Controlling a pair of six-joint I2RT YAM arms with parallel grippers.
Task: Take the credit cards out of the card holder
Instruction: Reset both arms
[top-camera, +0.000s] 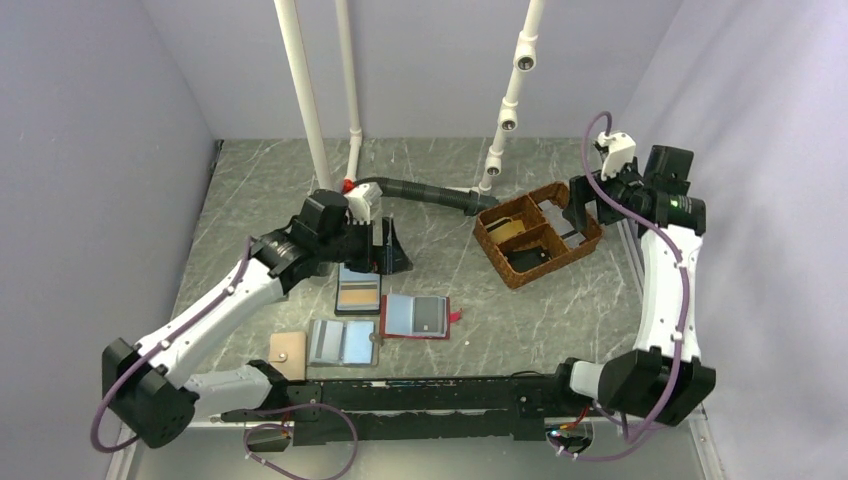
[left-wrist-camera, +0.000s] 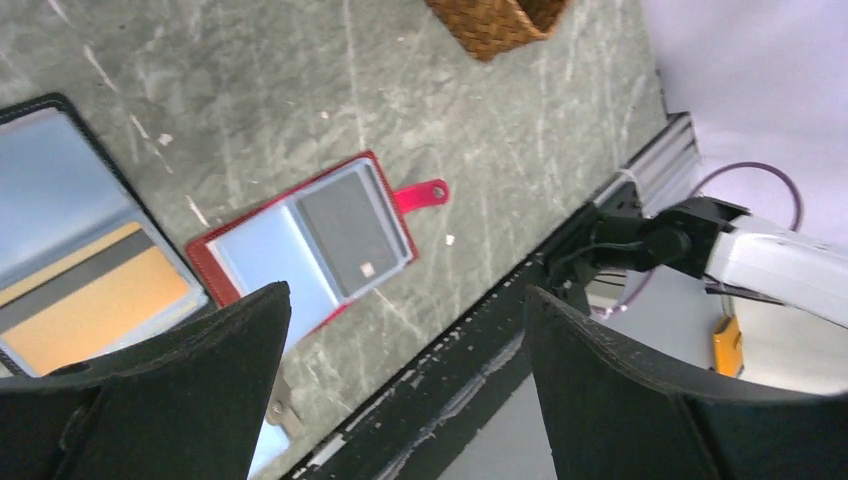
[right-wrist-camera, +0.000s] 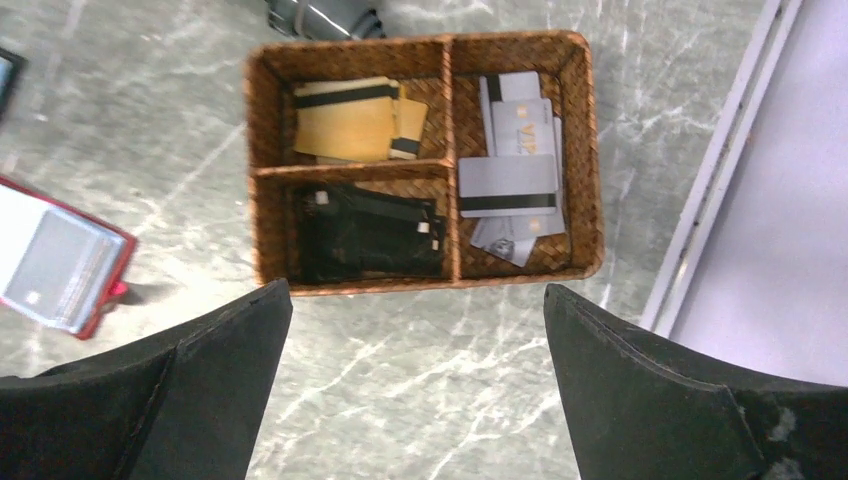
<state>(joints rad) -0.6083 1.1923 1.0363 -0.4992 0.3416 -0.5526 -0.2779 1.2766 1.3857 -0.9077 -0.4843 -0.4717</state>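
Observation:
The card holder, a small red bifold (top-camera: 415, 317), lies open on the table with a light blue panel, a grey panel and a red tab (top-camera: 457, 317). It also shows in the left wrist view (left-wrist-camera: 310, 240) and at the left edge of the right wrist view (right-wrist-camera: 60, 260). The grey panel carries a small pale square; I cannot tell whether it is a card. Several tan and grey credit cards (right-wrist-camera: 355, 120) lie in the wicker basket (top-camera: 505, 270). My left gripper (top-camera: 388, 250) is open and empty, raised behind the wallets (left-wrist-camera: 405, 293). My right gripper (top-camera: 582, 205) is open and empty above the basket (right-wrist-camera: 415, 288).
A dark-framed blue wallet with a tan panel (top-camera: 358, 290) lies left of the red one. A pale blue bifold (top-camera: 343, 342) and a tan flap (top-camera: 288, 352) lie near the front rail. The basket (right-wrist-camera: 420, 285) also holds black items (right-wrist-camera: 365, 235). White pipes and a black hose stand behind.

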